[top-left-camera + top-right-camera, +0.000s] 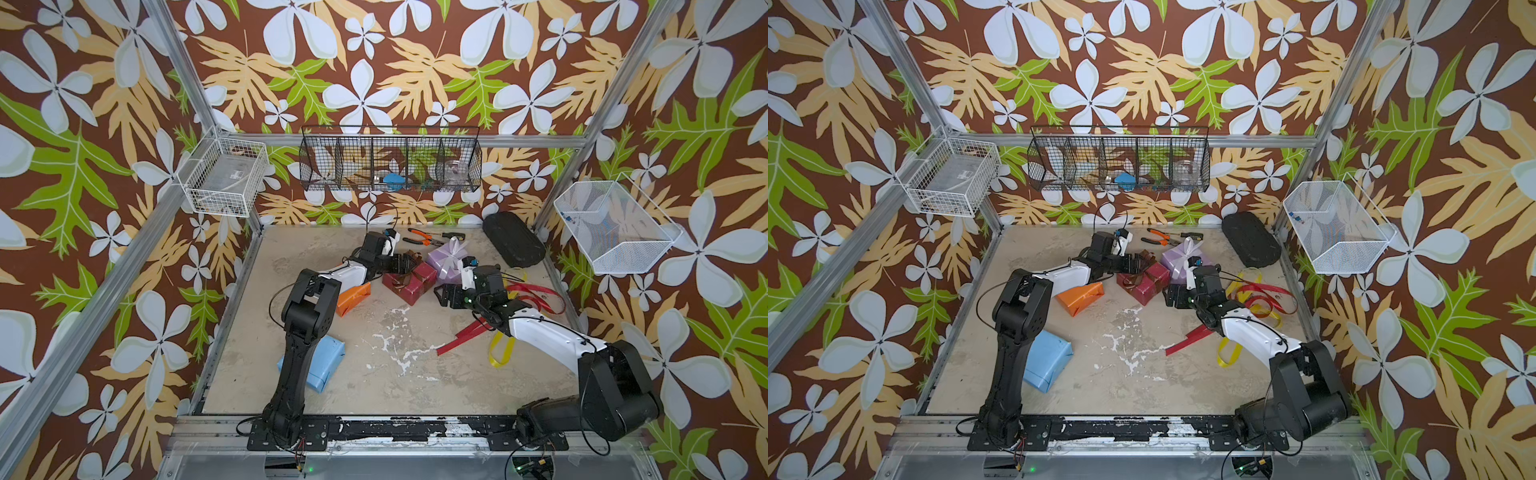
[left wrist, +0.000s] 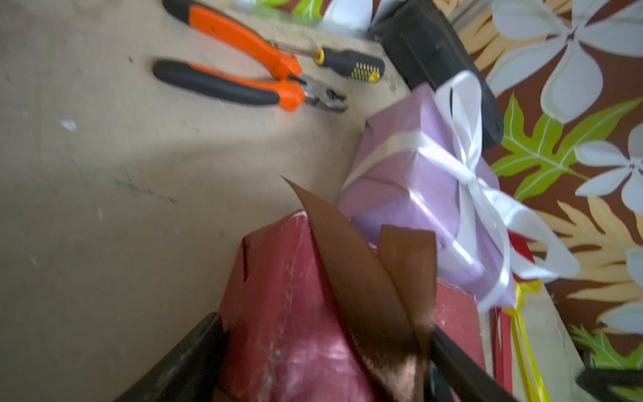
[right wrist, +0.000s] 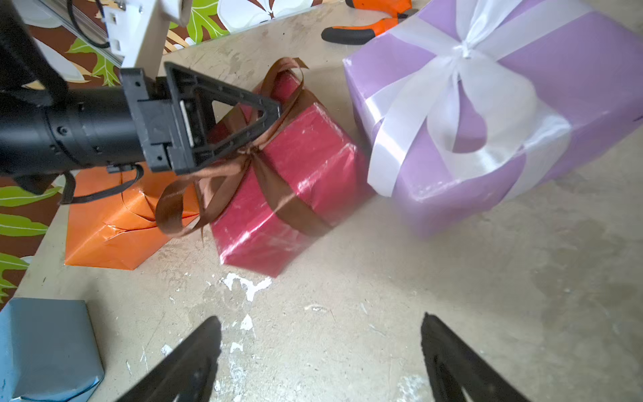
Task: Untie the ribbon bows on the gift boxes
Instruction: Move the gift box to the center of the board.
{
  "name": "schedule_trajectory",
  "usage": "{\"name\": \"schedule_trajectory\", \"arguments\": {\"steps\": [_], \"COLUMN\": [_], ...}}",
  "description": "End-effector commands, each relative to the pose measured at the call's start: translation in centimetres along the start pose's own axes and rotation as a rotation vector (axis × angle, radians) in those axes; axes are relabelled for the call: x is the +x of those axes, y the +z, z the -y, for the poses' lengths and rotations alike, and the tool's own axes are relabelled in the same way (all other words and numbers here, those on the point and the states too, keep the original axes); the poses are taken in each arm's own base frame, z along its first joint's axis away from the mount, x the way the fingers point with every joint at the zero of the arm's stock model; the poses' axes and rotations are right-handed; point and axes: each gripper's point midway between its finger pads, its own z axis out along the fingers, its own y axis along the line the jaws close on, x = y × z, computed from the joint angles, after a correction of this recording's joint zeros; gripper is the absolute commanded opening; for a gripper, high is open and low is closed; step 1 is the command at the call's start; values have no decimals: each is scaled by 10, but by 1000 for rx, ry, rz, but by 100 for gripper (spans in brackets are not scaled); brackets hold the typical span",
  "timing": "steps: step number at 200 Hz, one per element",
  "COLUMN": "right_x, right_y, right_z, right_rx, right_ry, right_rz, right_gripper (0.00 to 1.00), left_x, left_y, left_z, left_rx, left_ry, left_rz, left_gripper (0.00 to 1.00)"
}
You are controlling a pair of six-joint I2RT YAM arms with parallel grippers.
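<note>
Between the left fingers (image 2: 181, 362) lies the brown ribbon (image 2: 351, 278).

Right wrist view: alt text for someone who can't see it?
The left gripper is at the brown satin ribbon bow tied on the glossy dark red box. A lilac box wears a white ribbon bow; the orange box and light blue box are bare. The right gripper hangs open above the tabletop.

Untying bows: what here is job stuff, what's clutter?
Job:
dark red box, brown ribbon tied
lilac box, white ribbon tied
orange box and blue box, bare
red ribbon and yellow ribbon, lying loose

Clutter:
pliers
screwdriver
black case
wall baskets
</note>
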Motion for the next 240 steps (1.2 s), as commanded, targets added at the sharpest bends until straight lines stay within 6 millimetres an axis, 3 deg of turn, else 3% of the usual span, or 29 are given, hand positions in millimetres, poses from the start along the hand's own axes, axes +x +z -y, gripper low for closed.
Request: {"name": "schedule_trajectory", "arguments": {"steps": [1,54,95,119,126,184,240], "right_x": [-6,20,35,45,46,34,34], "right_y": [5,13,-5,-16,-18,-22,-10], "right_z": [-11,-31,-35,-38,-37,-49,-46], "right_rx": [-69,-243,-296,-323,-315,-359,-346], "right_ry": [29,92,90,81,72,-3,-65], "right_rz": [29,-19,-2,-9,-2,3,-1], "right_gripper": [89,77,77,77,77,78,76], "left_x": [8,44,81,89,88,74,121], "left_y": [-10,-46,-68,-82,-87,-137,-170], "left_z": [9,29,46,61,64,78,78], "left_rx": [23,60,97,144,150,120,143], "left_ry": [17,-35,-60,-97,-102,-143,-271], "left_rz": [13,31,-8,-1,3,114,94], "left_gripper": [86,86,88,92,99,100,100]}}
